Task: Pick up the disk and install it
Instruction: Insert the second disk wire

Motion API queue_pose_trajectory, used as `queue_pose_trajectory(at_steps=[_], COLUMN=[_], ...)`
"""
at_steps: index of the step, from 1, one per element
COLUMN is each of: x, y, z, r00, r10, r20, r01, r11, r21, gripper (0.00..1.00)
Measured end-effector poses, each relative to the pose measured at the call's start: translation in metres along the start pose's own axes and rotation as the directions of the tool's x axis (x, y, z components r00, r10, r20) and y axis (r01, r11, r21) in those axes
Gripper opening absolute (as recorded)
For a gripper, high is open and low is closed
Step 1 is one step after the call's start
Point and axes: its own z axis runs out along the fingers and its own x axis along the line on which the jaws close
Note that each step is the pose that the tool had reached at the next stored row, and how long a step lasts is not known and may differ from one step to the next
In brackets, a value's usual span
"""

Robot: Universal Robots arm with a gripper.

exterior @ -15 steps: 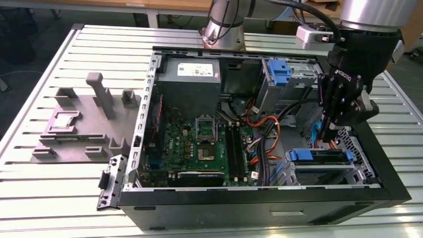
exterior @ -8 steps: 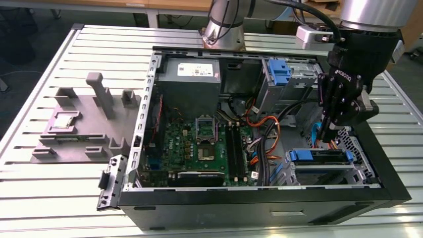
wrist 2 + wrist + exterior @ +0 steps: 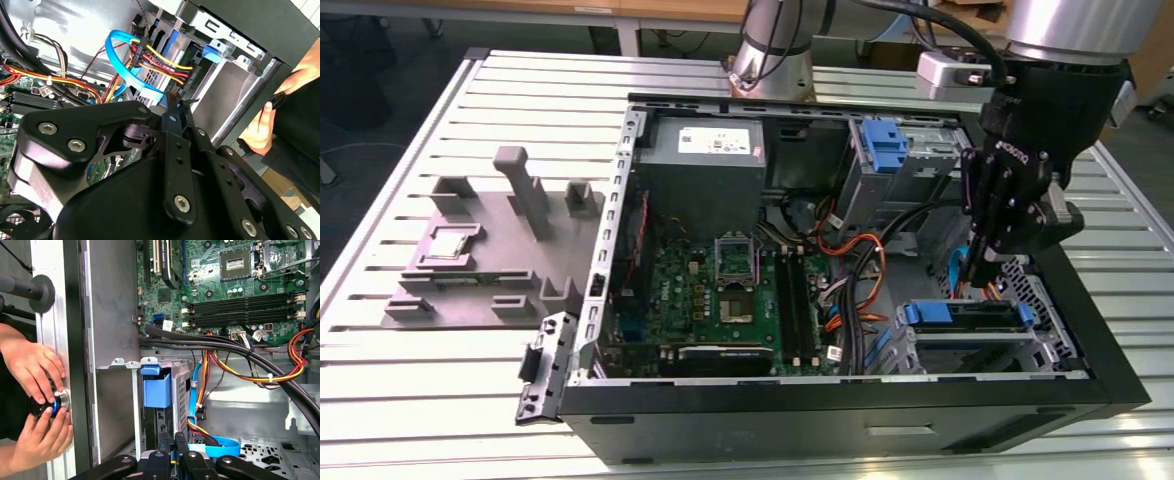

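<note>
The disk (image 3: 971, 316) is lying flat in the drive cage at the computer case's (image 3: 854, 420) front corner. Its long axis is running across the exterior view, and its blue-railed end is facing that view's left. Its top is looking dark. The gripper (image 3: 983, 282) is hovering just above it, fingers pressed together, pinching nothing.

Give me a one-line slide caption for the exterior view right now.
Arm's tool lowered into the open computer case by the drive bay at the exterior view's right, motherboard exposed.
</note>
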Motion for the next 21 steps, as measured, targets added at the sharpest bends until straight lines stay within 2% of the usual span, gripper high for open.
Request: queue_pose_trajectory(at_steps=[3, 5, 11, 13, 14, 19, 21], x=[0.0009, 0.003, 0.0123, 0.0158, 0.0184, 0.0293, 0.0318], y=[0.0034, 0.0037, 0.0034, 0.0033, 0.0032, 0.003, 0.003], z=[0.0004, 0.0012, 0.0051, 0.0064, 0.0074, 0.0115, 0.0126], r00=[0.9998, 0.9993, 0.995, 0.9932, 0.9928, 0.9924, 0.9907], r10=[0.004, 0.005, 0.008, 0.008, 0.009, 0.009, 0.01], r20=[0.0173, 0.0365, 0.0998, 0.1165, 0.1192, 0.1226, 0.1354], r01=[-0.004, -0.006, -0.008, -0.009, -0.009, -0.01, -0.012], r11=[1.0, 0.9999, 0.9999, 0.9999, 0.9999, 0.9999, 0.9999], r21=[0.0083, 0.0103, 0.0068, 0.0058, 0.0057, 0.0091, 0.0107], gripper=[0.16, 0.16, 0.16, 0.16, 0.16, 0.16, 0.16])
